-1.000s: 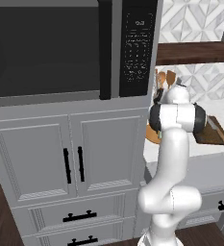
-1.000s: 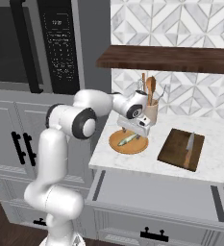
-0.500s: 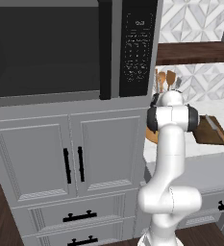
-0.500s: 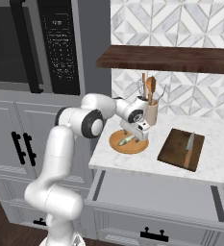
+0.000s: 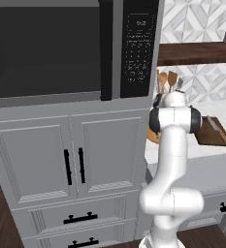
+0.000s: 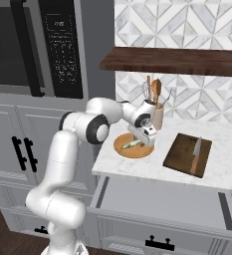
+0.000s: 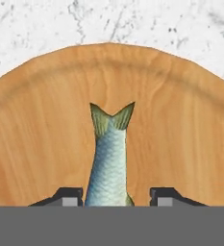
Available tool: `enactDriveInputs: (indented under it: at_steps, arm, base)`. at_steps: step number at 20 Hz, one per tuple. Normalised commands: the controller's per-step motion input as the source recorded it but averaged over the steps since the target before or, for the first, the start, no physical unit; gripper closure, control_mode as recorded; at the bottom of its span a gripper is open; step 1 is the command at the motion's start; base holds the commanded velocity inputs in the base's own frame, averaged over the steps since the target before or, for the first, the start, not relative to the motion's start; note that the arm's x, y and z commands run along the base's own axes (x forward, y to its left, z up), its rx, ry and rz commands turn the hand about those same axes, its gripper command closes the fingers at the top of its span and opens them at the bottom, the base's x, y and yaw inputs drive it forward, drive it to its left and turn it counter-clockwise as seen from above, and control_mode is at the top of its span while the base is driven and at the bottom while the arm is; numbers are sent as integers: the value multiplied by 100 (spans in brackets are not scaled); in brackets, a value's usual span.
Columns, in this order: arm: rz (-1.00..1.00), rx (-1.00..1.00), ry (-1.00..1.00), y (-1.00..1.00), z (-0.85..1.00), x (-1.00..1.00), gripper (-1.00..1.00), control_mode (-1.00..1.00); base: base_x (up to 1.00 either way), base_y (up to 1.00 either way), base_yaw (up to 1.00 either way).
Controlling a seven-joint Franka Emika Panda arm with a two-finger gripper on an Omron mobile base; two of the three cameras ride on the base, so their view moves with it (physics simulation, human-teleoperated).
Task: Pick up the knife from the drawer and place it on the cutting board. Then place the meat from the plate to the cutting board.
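The meat (image 7: 108,158), a pale scaly fish piece with a forked tail, lies on the orange-tan plate (image 7: 36,144). My gripper (image 7: 116,197) is open low over it, one fingertip (image 7: 68,194) on each side of the piece. From the right base view the gripper (image 6: 140,143) hangs at the right part of the plate (image 6: 122,149), right above the meat (image 6: 130,144). The knife (image 6: 196,153) lies on the dark cutting board (image 6: 182,155) to the right. The drawer (image 6: 162,196) stands pulled out below the counter. In the left base view my arm hides the hand; the board (image 5: 216,135) carries the knife (image 5: 212,123).
A cream crock (image 6: 158,115) with wooden utensils stands just behind the plate against the tiled wall. A dark shelf (image 6: 177,60) runs above the counter. A microwave (image 6: 33,45) sits over the tall cabinet to the left.
My hand has moved only slightly over the plate, and still sits low over the meat. The knife and board have not moved.
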Motion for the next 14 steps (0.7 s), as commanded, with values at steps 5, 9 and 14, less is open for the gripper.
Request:
enactDriveInputs:
  at_steps: [5, 9, 14]
  arm:
    - [0, 1, 0, 0, 3, -31, 100, -100]
    - [0, 4, -6, -9, 79, -49, 100, -100]
    - [1, 4, -9, -83, 71, -11, 100, -100]
  base:
    - [0, 0, 0]
    - [0, 0, 0]
    - [0, 0, 0]
